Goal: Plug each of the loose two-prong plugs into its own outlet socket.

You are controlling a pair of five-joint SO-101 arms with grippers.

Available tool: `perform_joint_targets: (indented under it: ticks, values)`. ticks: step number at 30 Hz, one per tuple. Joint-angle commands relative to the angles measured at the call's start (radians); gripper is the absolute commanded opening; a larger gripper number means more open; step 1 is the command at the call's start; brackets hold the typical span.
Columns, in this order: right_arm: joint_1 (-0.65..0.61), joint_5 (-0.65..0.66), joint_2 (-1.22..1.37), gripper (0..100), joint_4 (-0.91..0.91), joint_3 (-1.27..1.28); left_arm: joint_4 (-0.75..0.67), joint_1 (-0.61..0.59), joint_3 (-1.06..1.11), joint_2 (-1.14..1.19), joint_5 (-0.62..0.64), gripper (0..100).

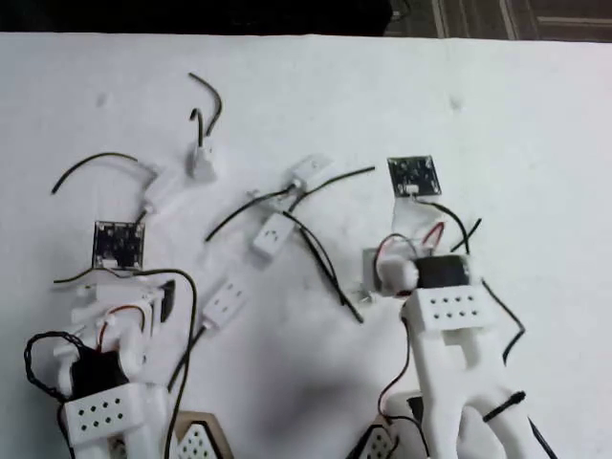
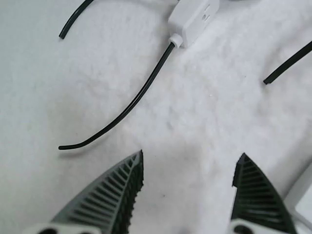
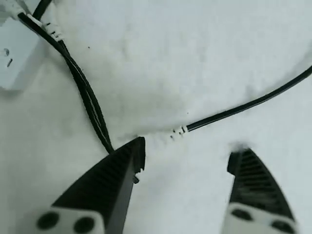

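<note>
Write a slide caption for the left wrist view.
Left arm's open gripper hangs over the white table, near a white plastic outlet socket block on a thin black cord.

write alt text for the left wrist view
The left claw is open over the white table, holding nothing. Beyond it lies a white outlet socket with a black cord curving toward the claw.

White cloth table [image 1: 535,115] holds everything. Left arm's dark ribbed gripper [image 2: 187,180] sits near left, right arm's black ribbed gripper [image 3: 187,158] near right. Between the arms lies white plastic outlet socket block [image 1: 225,304], with second white socket block [image 1: 273,232] behind it. Scattered about: white two-prong left plug [image 1: 158,186], middle plug [image 1: 203,164], right plug [image 1: 308,172].
</note>
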Motion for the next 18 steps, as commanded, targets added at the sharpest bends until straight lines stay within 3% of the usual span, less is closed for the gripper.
perform_joint_targets:
  ticks: [1, 12, 18]
  values:
    - [-0.047, -0.160, 0.061, 21.1, 0.012, -0.044, -0.006, 0.002, -0.005, -0.010, 0.005, 29]
    - [-0.028, -0.368, 0.483, 20.7, -0.008, -0.242, -0.006, 0.002, -0.005, -0.010, 0.005, 29]
    - [0.001, -0.394, 0.680, 20.5, -0.008, -0.347, -0.006, 0.002, -0.005, -0.010, 0.005, 29]
